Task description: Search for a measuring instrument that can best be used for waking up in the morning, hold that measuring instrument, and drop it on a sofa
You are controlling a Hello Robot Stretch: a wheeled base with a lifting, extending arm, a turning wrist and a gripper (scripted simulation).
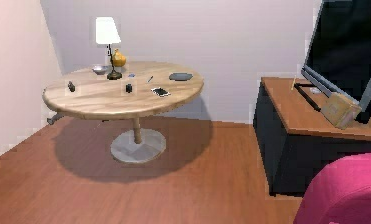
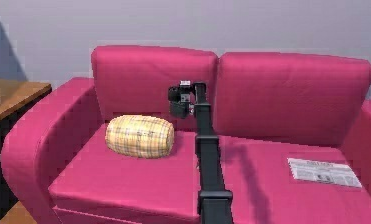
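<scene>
A plaid cushion (image 2: 140,136) blocks the sofa (image 2: 283,95)'s left seat; the right seat lies free, save a paper (image 2: 324,171) at its near right.

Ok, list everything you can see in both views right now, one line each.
Round table: one, light wood, forward view's left.
Lamp: one, white shade, dark base, on the table's far side.
Small things: several, dark or grey, too small to name, scattered on the tabletop.
TV stand: one, dark with a brown top, forward view's right.
Television: one, black, on the stand.
Tan block: one, beside the television.
Sofa: one, pink, across the arm side view.
Cushion: one, yellow checked, left seat.
Paper: one, white, right seat.
Arm: one, dark, over the seat.
Gripper: one, dark, before the backrest; cannot tell whether it holds anything.
</scene>
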